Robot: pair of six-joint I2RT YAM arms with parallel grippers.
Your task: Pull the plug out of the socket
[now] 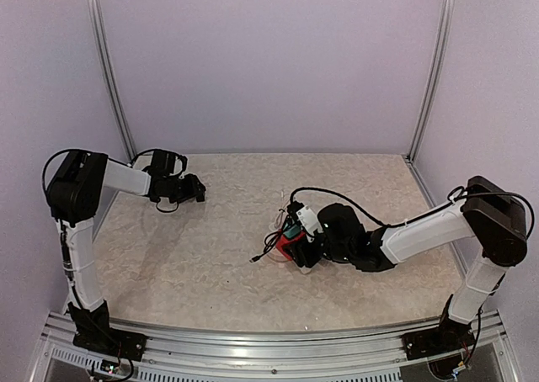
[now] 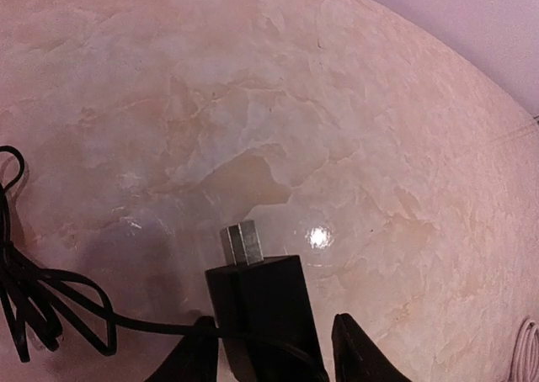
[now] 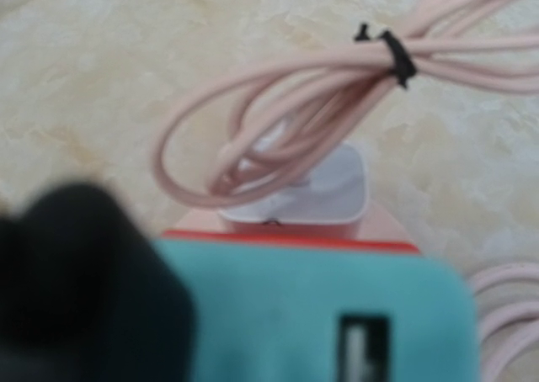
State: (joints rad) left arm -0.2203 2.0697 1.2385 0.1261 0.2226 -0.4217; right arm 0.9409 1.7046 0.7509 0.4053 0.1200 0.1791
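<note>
Red plastic marks the socket point(image 1: 289, 248), sitting at about 4 o'clock from the centre of the tabletop point(image 1: 185, 264). The right hand point(image 1: 301, 237) crowds over it, probably to steady it; I cannot tell whether those fingers are clamped. In the wrist view a white plug point(image 3: 324, 193) with looped pink cable point(image 3: 253, 121) sits seated on the cube's 12 o'clock side. Out at 10 o'clock, the left hand point(image 2: 278, 348) grips a black plug point(image 2: 261, 302) aloft, well apart from the socket.

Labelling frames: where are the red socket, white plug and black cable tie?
Red socket point(image 1: 287, 249): top external view, red side.
White plug point(image 3: 341, 193): right wrist view, white body.
Black cable tie point(image 3: 396, 55): right wrist view, the wrap.
</note>
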